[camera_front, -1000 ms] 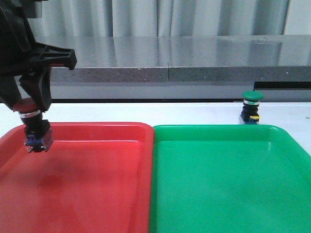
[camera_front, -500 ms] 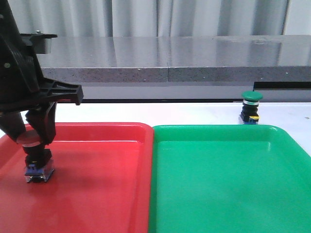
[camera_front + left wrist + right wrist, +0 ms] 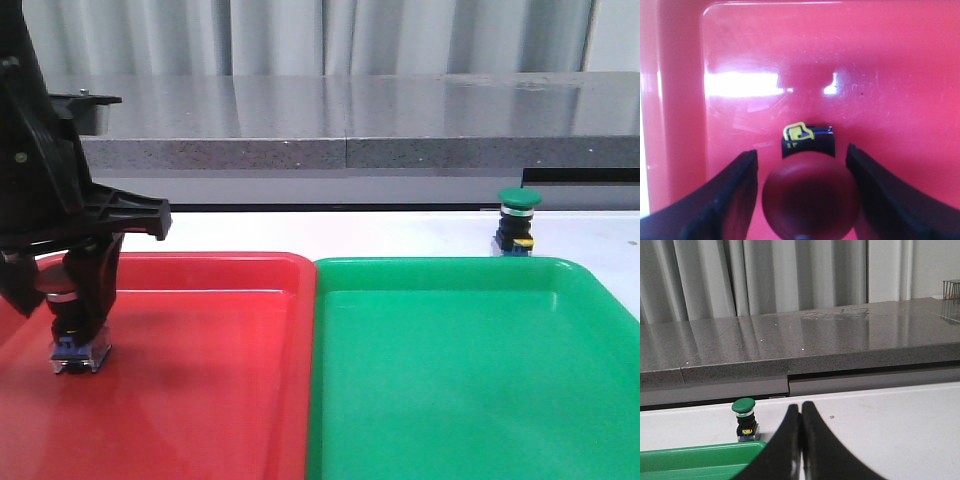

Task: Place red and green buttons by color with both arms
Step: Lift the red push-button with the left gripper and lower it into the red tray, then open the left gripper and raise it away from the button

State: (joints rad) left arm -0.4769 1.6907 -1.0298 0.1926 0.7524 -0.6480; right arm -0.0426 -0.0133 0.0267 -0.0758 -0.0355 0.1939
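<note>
Red button [image 3: 76, 335] in red tray [image 3: 200, 380]

This looks like a robot test bench in a lab, though little of the room shows. A plain white table [image 3: 400, 232] fills the lower frame, backed by a grey speckled stone-like counter [image 3: 380, 110] across the middle, and pale pleated curtains [image 3: 300, 35] close off the top of the frame.
</note>
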